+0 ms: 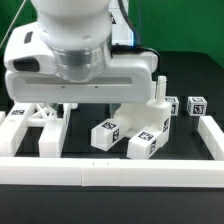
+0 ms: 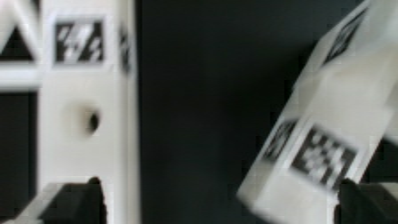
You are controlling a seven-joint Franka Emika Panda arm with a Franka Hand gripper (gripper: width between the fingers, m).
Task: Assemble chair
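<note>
Since nothing sits between its fingers, pincer: spread wide and empty; only bare dark table shows in the gap.
Fingertips: dark and blurred. One is close by a frame upright, the other close by a tilted piece. As far as I can tell they touch neither.
Frame upright: white bar with a round hole and a tag. Braces run off it, so it belongs to an X-braced frame. The hole is probably a socket for joining.
Tilted piece: glossy white, tagged and leaning. I cannot tell which chair part it is.
Arm: fills the exterior view's upper middle and hides the fingers there.
X-braced frame: at 8 o'clock from the arm in the exterior view, lying on the table.
Small block: at 5 o'clock, a prong, one piece with the larger block.
Post: at 3 o'clock, upright.
First cube: near 4 o'clock, with the second cube farther out and apart from it.
Rail: at 6 o'clock, long and plain. It probably fences the parts within reach.
Chair: loose parts only, with no joint that I can make out. The task looks early.
Why open: judged ready to settle around a chunky part. The wide spread suits such pieces, and the leaning piece could topple if nudged.
</note>
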